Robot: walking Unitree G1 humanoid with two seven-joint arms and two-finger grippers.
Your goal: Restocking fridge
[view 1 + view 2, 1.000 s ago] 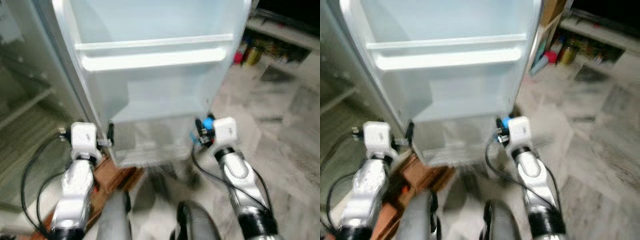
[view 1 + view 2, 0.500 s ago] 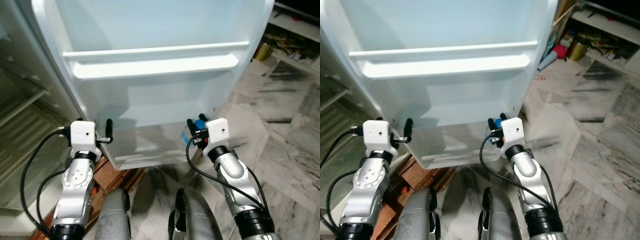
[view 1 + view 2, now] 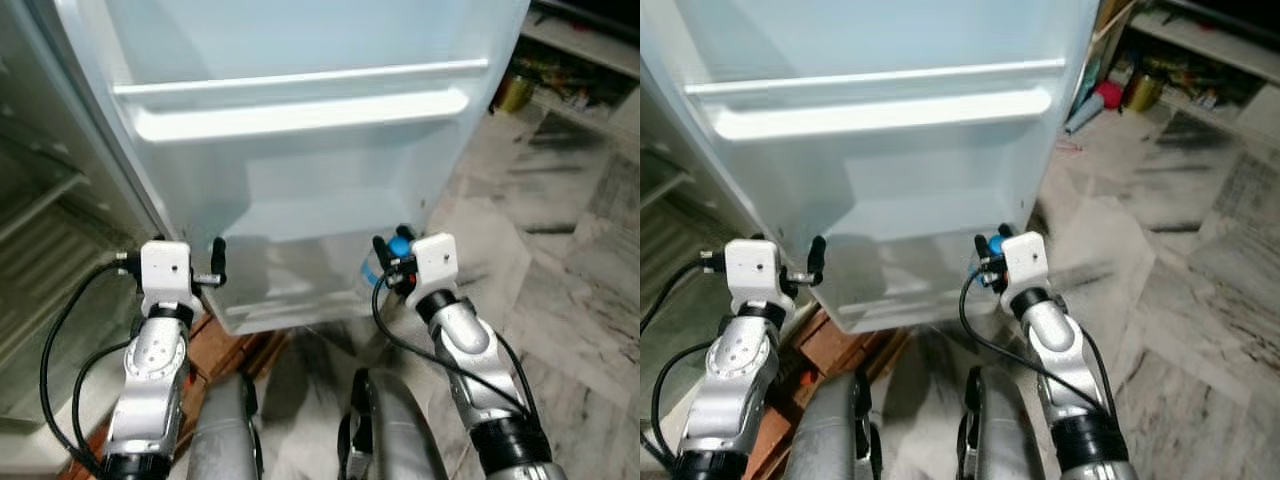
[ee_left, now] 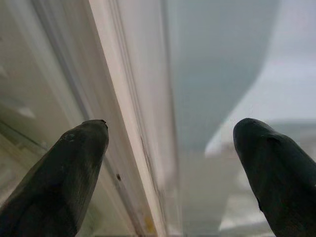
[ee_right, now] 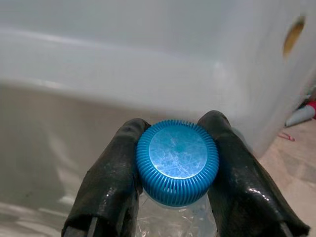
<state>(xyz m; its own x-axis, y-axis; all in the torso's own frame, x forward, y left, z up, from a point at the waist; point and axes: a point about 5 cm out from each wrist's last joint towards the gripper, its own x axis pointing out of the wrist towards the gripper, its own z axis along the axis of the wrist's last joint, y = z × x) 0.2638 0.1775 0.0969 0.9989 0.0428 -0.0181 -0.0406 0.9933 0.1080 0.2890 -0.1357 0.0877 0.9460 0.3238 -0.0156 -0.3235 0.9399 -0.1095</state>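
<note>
Before the fridge door [image 3: 300,190], right end effector [image 5: 177,168] grips one blue-capped bottle [image 5: 177,163].

I see a shiny blue ribbed plastic cap [image 5: 177,169] on a clear crinkly plastic bottle [image 5: 173,219]. The white fridge door [image 3: 300,180] looks smooth plastic. The grey stone floor [image 3: 570,260] shines.

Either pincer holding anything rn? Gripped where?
Right pincer holds a clear bottle by its blue ribbed cap, one finger on each side. Left pincer is open and holds nothing, at the fridge door's edge.
</note>
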